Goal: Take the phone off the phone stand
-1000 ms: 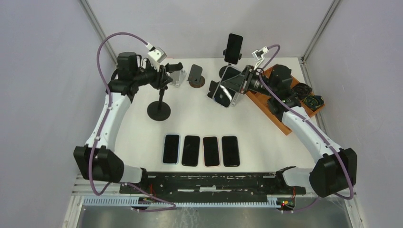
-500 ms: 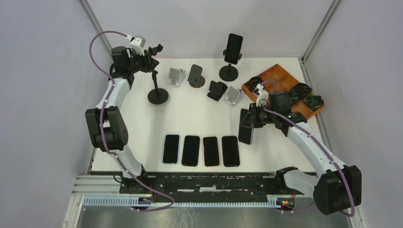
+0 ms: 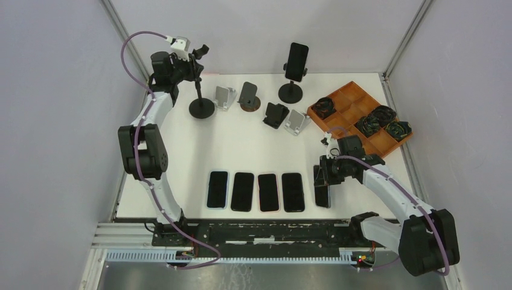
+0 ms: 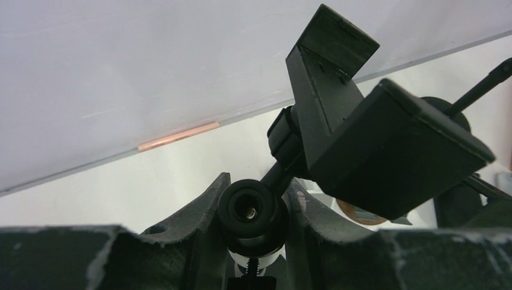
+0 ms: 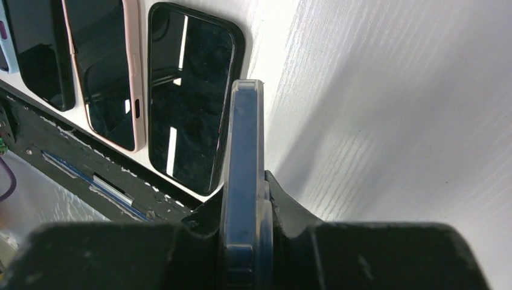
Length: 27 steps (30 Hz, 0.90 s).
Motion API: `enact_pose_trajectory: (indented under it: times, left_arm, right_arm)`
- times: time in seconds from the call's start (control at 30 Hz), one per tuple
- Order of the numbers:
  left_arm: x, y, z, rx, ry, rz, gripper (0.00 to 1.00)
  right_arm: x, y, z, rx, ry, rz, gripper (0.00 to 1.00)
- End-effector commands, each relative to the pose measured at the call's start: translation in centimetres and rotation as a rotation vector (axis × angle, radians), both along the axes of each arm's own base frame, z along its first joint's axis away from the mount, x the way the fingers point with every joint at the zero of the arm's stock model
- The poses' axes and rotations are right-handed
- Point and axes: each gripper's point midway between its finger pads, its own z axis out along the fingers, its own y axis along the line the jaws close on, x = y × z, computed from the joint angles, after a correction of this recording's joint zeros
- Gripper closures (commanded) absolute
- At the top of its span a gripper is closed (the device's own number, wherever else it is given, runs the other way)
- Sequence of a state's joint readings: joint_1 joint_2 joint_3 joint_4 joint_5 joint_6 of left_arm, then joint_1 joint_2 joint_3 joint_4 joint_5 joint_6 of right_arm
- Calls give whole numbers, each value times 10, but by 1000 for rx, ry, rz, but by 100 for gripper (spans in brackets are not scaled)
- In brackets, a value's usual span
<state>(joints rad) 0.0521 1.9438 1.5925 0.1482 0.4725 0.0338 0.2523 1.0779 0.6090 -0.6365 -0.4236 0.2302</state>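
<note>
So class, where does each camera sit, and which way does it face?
Top: above, behind the arms, looking down at the table; both show.
Left wrist: faces the stand and back wall; own fingers grip it.
Right wrist: looks down along the held phone; own fingers below.
Shared: top and right wrist both show that phone and the row.

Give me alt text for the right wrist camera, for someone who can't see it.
The right hand grips a blue-cased phone edge-on, with a white table behind it. To the left, other phones lie flat in a row, screens dark, near the table's edge.
</note>
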Motion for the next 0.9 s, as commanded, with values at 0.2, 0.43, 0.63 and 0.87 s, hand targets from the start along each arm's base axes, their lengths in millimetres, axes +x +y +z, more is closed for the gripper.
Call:
enact_pose_trajectory:
  times: [0.2,0.43,0.63,0.87]
  left_arm:
    - [17,24,60,77,-256,21,98]
    - [5,16,33,16,-195,-25,76]
    - [1,33,39,-60,-179,36,31]
    - [-9,28,56,-44,-221,-2,30]
  right_arm:
    - [6,20,-14,103,53,45,100]
    - [3,19,-31,85,106,51,100]
    - [3,19,-44,84,123,28,100]
    - [14,22,-44,84,116,33,100]
